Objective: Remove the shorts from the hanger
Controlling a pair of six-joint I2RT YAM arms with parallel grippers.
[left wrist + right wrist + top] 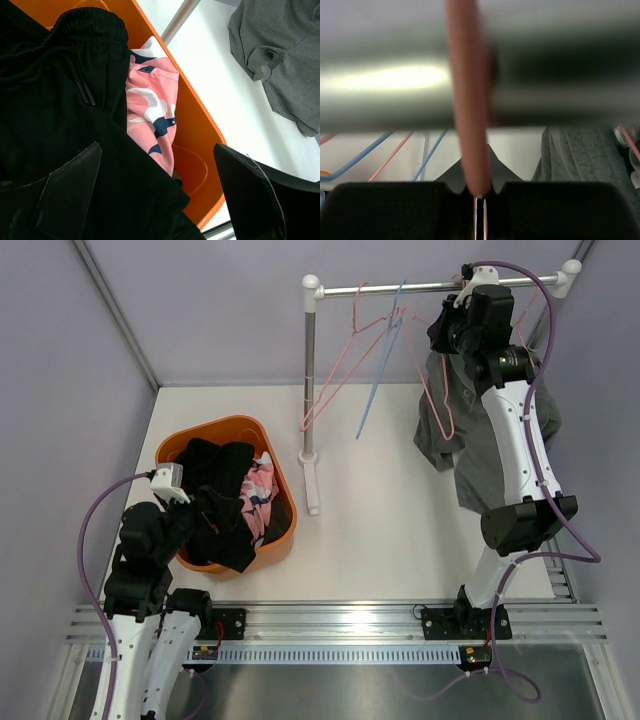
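Blurrily, right claw [479, 200] pinches pink hanger [467, 125]; arm [515, 430] half hides grey t-shirt [465, 480].

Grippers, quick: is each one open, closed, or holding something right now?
Left gripper: open, empty, over the black shorts in the basket.
Right gripper: shut on the pink hanger at the rail.

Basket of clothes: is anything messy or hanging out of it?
Yes. The black shorts flop over the orange basket's near rim instead of lying fully inside. The pink printed shorts sit inside, beside them.
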